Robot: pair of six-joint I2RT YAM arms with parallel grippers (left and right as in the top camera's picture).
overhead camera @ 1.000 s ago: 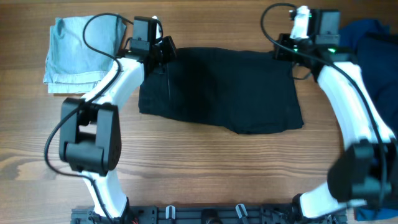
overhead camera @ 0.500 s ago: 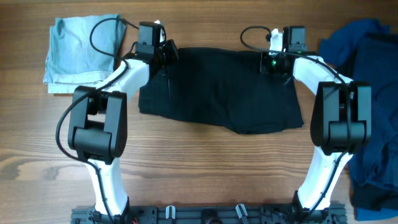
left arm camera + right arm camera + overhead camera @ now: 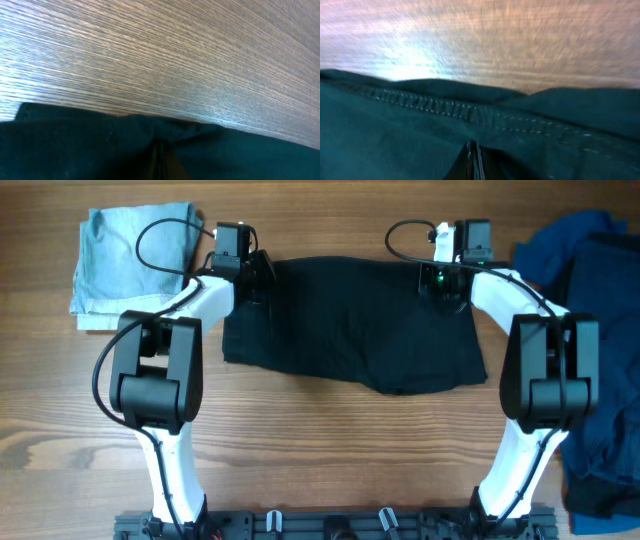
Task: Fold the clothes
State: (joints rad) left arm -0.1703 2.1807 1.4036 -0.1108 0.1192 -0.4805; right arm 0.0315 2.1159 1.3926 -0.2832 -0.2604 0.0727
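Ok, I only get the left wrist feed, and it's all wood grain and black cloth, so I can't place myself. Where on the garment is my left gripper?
Observer: The left gripper is shut on the far left corner of the black shorts, which lie spread flat.
Operator: And the other arm?
Observer: The right gripper is shut on the same far edge, near the right corner, beside the stitched hem, holding nothing.
Operator: Anything beside me to watch for?
Observer: A folded pale blue garment lies to the left of the shorts, apart from them.
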